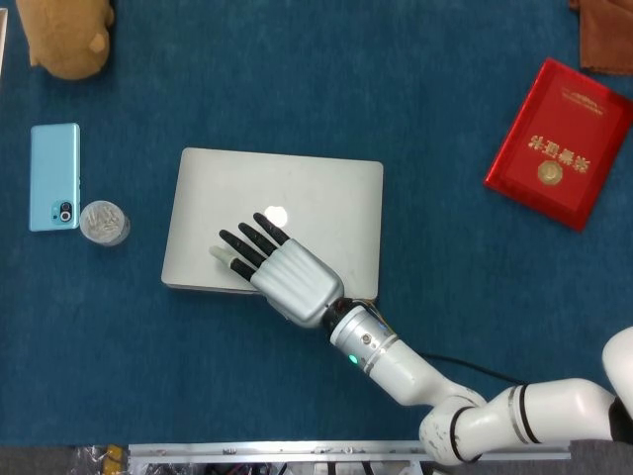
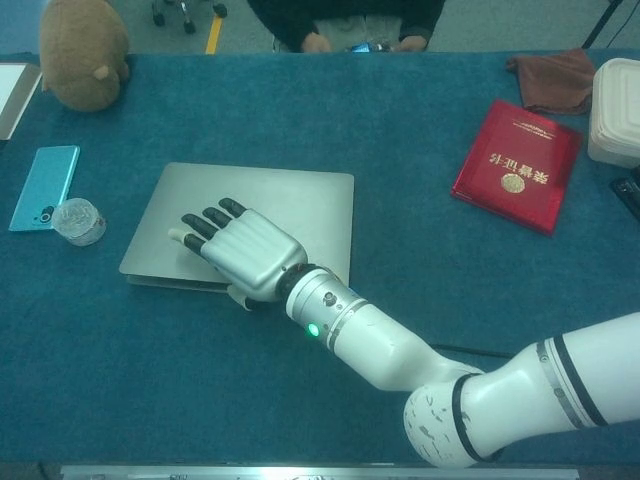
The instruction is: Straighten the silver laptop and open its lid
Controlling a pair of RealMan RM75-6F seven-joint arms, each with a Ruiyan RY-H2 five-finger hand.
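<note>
The silver laptop (image 1: 307, 193) (image 2: 295, 195) lies squarely on the blue table, left of centre. My right hand (image 1: 282, 272) (image 2: 245, 255) is at its near edge, with the fingers spread flat on top of the lid and the thumb tucked under the front edge. The lid's near edge is lifted a little off the base, and a thin dark gap shows beneath it in the chest view. The left hand shows in neither view.
A teal phone (image 1: 53, 176) (image 2: 43, 186) and a small clear round jar (image 1: 104, 222) (image 2: 78, 221) lie left of the laptop. A brown plush toy (image 1: 64, 35) sits far left. A red booklet (image 1: 559, 142) (image 2: 515, 165), brown cloth (image 2: 555, 78) and white box (image 2: 618, 125) are at right.
</note>
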